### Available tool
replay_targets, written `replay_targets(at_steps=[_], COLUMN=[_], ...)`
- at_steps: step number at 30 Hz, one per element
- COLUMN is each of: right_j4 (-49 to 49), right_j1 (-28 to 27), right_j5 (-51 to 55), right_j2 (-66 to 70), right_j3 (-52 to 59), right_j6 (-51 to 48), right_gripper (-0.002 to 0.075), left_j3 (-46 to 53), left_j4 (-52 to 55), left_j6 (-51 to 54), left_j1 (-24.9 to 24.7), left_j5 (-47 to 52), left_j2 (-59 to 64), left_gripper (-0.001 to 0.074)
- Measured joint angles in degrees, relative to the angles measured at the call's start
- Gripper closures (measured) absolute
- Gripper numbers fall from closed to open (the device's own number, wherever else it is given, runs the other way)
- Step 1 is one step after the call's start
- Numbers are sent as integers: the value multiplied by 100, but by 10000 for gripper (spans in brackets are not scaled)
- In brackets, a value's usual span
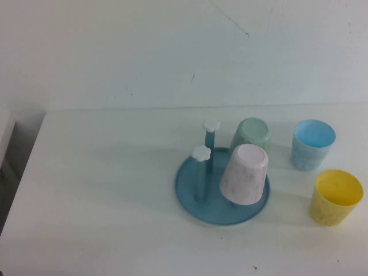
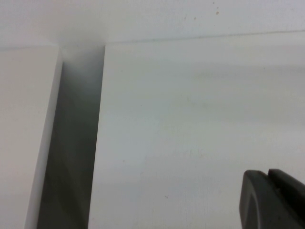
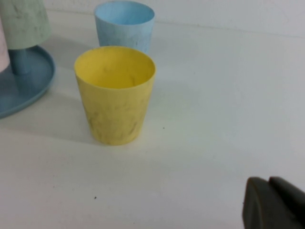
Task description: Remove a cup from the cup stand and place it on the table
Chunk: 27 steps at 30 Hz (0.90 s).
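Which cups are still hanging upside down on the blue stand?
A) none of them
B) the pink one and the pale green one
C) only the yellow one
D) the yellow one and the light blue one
B: the pink cup and the pale green cup sit upside down on the cup stand; the yellow cup and the light blue cup stand upright on the table.

Neither arm reaches into the high view. The left gripper [image 2: 274, 200] shows only as a dark grey corner at the edge of its own wrist view, held above the white table [image 2: 190, 119] near a side edge; it is closed. The right gripper [image 3: 274, 204] appears the same way in the right wrist view, a dark corner above the tabletop, well apart from the nearest cup, also closed.
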Motion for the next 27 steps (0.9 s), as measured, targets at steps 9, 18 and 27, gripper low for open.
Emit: replay_targets(at_steps=[9,18,27], right_j4=[0,-11,-11], right_j1=[0,0,0], right_j5=[-69,-81,-81], right_j2=[0,0,0], right_j3=[12,12,12], right_j6=[0,0,3], right_gripper=[729,729,729], left_j3=[0,0,0], left_j4=[0,0,0], left_j6=[0,0,0], left_j1=[0,0,0], left_j5=[0,0,0], left_j2=[0,0,0], left_gripper=[737,737,737])
